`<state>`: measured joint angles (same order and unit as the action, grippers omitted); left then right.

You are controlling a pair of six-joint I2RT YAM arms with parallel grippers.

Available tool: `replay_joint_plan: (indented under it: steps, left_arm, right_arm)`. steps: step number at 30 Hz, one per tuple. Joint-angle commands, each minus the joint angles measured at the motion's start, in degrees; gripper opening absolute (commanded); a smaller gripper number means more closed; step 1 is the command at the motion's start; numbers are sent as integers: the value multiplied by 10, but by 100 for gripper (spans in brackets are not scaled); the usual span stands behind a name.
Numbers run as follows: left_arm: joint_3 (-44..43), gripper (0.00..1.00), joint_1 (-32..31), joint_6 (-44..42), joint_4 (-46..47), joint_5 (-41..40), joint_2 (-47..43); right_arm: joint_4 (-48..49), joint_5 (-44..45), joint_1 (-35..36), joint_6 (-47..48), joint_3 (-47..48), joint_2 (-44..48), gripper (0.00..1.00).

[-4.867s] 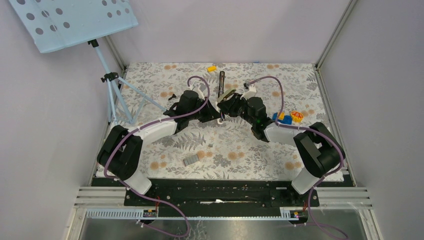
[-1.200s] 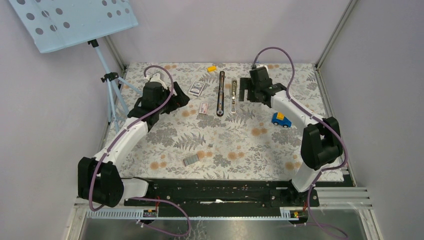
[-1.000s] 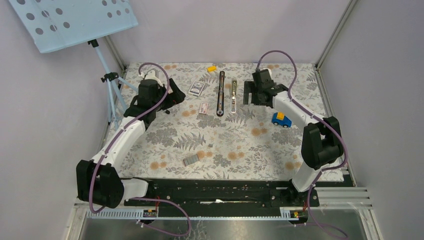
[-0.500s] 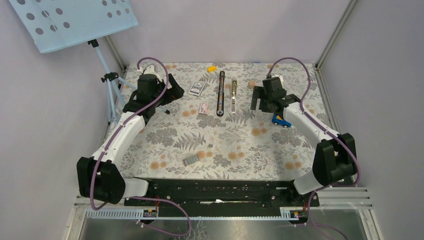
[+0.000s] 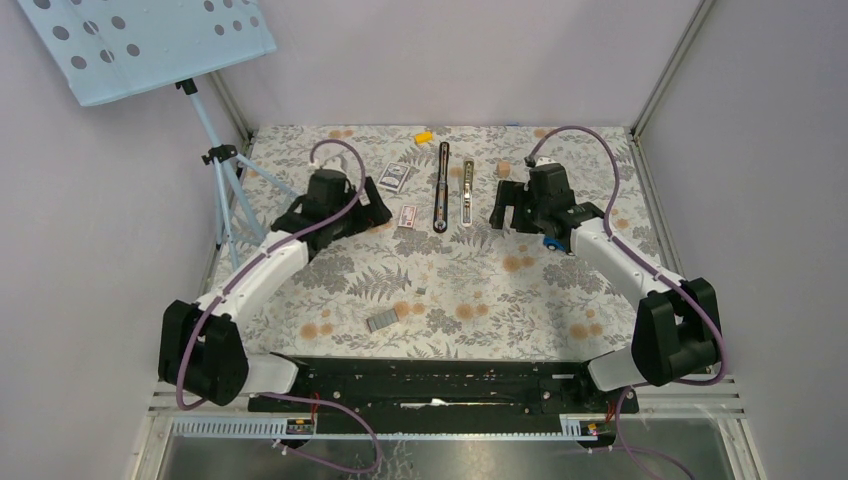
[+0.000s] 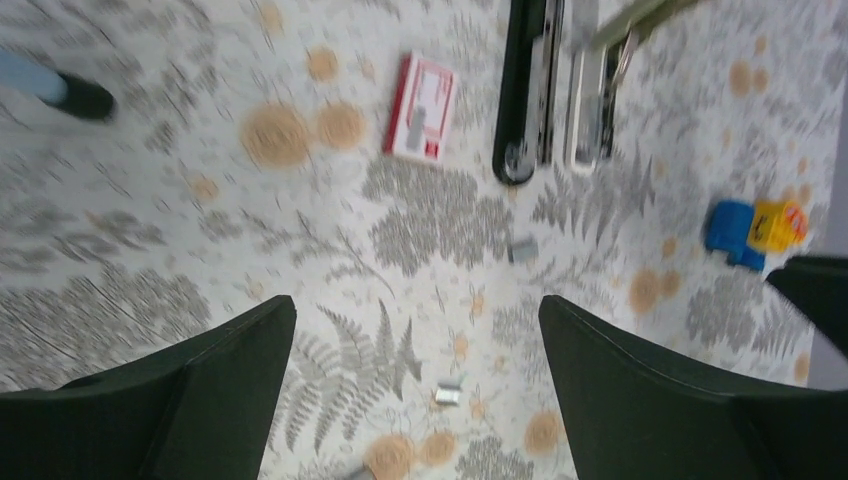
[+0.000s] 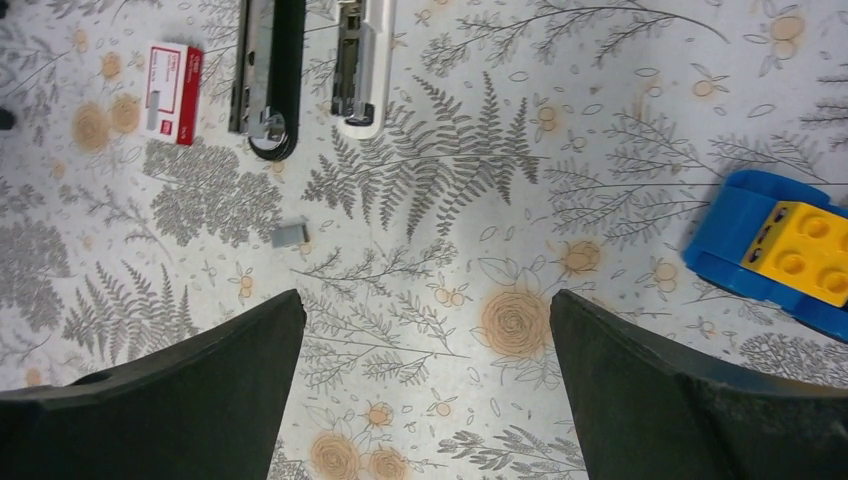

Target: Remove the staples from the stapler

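The stapler [image 5: 442, 186] lies opened flat at the back middle of the floral mat, its black arm [image 6: 525, 90] beside the silver-railed arm [image 7: 362, 55]. A grey strip of staples [image 5: 381, 321] lies near the front, with a small piece [image 5: 421, 291] behind it. Another small staple piece [image 7: 289, 235] rests just in front of the stapler's end, also seen as a grey bit [image 6: 524, 248]. My left gripper [image 5: 373, 204] hovers open left of the stapler. My right gripper [image 5: 507, 207] hovers open to its right. Neither holds anything.
A red staple box [image 5: 406, 216] and a blue one [image 5: 395, 176] lie left of the stapler. A blue-and-yellow toy car [image 7: 775, 250] sits by the right arm, a yellow block [image 5: 424, 136] at the back. A music stand's tripod [image 5: 225, 170] stands at the mat's left edge.
The left arm has swung right and nearer, toward the red box and stapler. The right gripper has moved only a little, still right of the stapler. Both jaws stay open.
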<state>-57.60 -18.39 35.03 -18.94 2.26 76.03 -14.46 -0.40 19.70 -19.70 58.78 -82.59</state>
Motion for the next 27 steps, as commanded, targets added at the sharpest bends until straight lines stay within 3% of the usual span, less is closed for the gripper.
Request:
replay_joint_plan:
  steps: [1,7,14,22,27]
  left_arm:
    - [41,95,-54,45,-38,-38,-5]
    - [109,93,-93,117,-98,-55,-39]
    - [129,99,-138,168,-189,-70,-75]
    - [169,99,-175,223,-183,-54,-108]
    - [148,99,-210,247,-202,-55,-72]
  right_arm:
    - [13,-57,-2,8,2,18,100]
    - [7,-108,-2,13,-2,8,100]
    - [30,-180,6,-11,-14,-1,100]
    - [23,-142,115,-32,-5,-19,97]
    - [48,-137,123,-73,-33,-21,95]
